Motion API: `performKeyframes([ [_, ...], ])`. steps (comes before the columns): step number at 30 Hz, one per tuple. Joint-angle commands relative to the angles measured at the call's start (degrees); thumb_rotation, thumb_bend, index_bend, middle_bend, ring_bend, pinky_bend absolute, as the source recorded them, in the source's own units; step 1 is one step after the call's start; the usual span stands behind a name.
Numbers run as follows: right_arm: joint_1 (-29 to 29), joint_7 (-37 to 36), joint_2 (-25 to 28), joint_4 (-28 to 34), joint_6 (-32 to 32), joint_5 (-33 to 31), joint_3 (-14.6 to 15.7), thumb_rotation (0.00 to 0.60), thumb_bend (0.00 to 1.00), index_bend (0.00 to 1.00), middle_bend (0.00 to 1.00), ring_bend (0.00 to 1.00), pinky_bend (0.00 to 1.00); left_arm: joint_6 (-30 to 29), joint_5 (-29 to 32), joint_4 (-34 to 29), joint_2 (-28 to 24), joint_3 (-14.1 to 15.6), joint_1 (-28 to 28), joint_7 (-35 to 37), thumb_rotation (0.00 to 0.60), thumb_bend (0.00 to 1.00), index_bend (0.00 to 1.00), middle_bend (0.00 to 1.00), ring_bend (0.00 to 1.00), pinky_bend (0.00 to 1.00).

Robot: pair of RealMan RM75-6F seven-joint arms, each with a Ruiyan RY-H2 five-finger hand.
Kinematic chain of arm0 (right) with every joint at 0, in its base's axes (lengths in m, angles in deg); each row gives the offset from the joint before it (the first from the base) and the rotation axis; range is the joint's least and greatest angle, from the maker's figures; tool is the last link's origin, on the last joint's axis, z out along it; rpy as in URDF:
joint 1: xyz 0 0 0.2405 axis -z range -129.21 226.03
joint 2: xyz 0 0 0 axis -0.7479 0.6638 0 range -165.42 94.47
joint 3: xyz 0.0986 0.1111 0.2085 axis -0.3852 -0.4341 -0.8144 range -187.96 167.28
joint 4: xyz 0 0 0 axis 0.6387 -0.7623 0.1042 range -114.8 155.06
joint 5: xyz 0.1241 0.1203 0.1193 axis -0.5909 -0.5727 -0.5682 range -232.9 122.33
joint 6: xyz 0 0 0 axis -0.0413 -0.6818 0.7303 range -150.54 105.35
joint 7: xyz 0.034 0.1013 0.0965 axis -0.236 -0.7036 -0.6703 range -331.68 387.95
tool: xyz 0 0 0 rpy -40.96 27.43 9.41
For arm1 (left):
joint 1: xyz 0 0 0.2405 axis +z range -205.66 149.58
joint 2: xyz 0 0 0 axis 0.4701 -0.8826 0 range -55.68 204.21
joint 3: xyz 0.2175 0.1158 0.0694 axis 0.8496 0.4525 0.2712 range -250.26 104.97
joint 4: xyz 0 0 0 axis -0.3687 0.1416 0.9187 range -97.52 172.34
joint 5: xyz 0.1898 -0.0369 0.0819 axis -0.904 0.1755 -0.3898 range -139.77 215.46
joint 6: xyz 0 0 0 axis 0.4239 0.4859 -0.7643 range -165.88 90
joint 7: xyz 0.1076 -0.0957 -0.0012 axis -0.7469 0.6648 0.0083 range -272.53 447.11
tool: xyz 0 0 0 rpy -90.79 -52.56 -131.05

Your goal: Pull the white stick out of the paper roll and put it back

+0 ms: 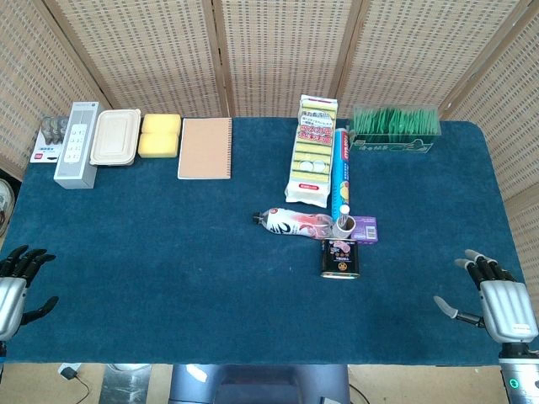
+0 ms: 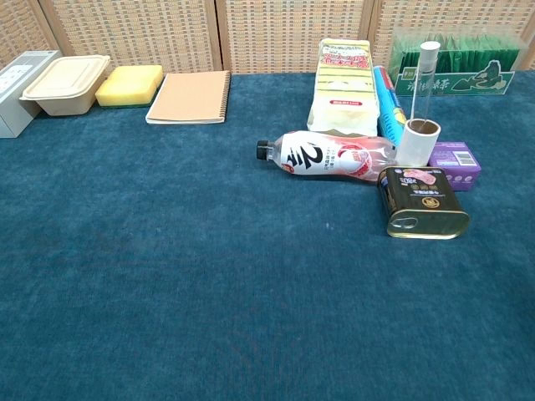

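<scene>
A small white paper roll stands upright on the blue cloth, between a lying bottle and a purple box. A thin white stick rises out of its core, leaning slightly right. From the head view the roll shows as a ring seen from above, and the stick can be made out. My left hand hovers over the table's near left corner, fingers spread and empty. My right hand hovers over the near right corner, open and empty too. Neither hand appears in the chest view.
A plastic bottle lies left of the roll, a dark tin in front, a purple box to its right. Behind stand a sponge pack, a blue tube and a green box. Notebook, containers and power strip line the far left.
</scene>
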Motion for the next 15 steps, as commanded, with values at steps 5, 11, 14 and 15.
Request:
performKeyframes([
  [5, -0.03, 0.03, -0.22, -0.24, 0.13, 0.13, 0.15, 0.119, 0.26, 0.26, 0.21, 0.24, 0.4, 0.21, -0.26, 0.45, 0.4, 0.46, 0.18, 0.17, 0.6, 0.18, 0.25, 0.22, 0.12, 0.24],
  [11, -0.07, -0.14, -0.28, -0.19, -0.09, 0.45, 0.12, 0.115, 0.26, 0.25, 0.21, 0.24, 0.4, -0.57, -1.31, 0.95, 0.45, 1.04, 0.69, 1.75, 0.6, 0.18, 0.25, 0.22, 0.12, 0.24],
  [14, -0.11, -0.49, -0.48, -0.14, -0.08, 0.54, 0.12, 0.114, 0.26, 0.25, 0.21, 0.24, 0.4, -0.58, -1.86, 1.22, 0.63, 1.49, 0.86, 3.12, 0.6, 0.18, 0.25, 0.22, 0.12, 0.24],
  [15, -0.19, -1.29, -0.84, -0.23, 0.14, 0.31, 0.05, 0.116, 0.26, 0.25, 0.21, 0.24, 0.4, -0.1, -2.13, 1.82, 1.46, 2.14, 1.01, 3.23, 0.6, 0.18, 0.25, 0.22, 0.12, 0.24],
])
